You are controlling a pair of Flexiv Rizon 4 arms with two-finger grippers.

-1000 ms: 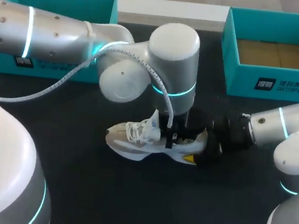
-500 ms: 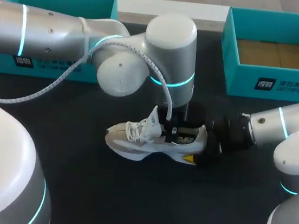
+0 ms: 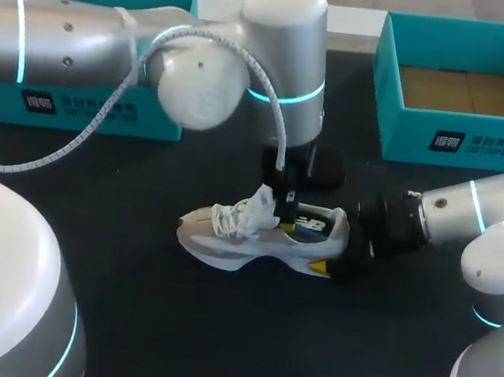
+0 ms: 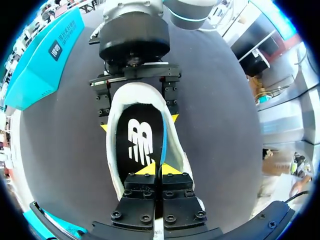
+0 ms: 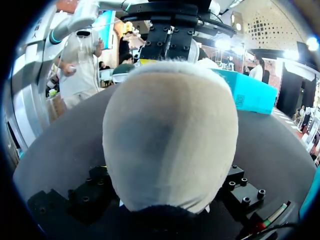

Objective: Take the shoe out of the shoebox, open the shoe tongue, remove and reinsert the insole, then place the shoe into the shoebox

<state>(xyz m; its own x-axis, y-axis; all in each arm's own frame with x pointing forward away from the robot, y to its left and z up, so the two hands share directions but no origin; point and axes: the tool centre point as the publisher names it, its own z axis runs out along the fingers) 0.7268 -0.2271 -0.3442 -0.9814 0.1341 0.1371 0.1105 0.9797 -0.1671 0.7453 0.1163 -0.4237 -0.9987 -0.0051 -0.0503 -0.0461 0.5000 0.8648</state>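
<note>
A white sneaker (image 3: 227,241) stands on the black table, toe to the left. My right gripper (image 3: 353,245) is shut on its heel (image 5: 170,135), one finger on each side. Above the shoe's opening, my left gripper (image 3: 286,199) is shut on the raised edge of the black insole (image 3: 313,230). In the left wrist view the insole (image 4: 140,142) with its white logo lies tilted in the shoe (image 4: 112,160). Its blue edge runs up into the shut yellow tips of the left gripper (image 4: 161,170). The tongue and laces (image 3: 247,214) stand up. The open teal shoebox (image 3: 460,145) sits at the back right.
A second teal box (image 3: 88,104) stands at the back left, partly hidden behind my left arm. The black tabletop in front of the shoe is bare.
My left arm has risen and drawn back from the shoe, lifting the insole's edge out of the opening. The shoe and my right gripper have stayed put.
</note>
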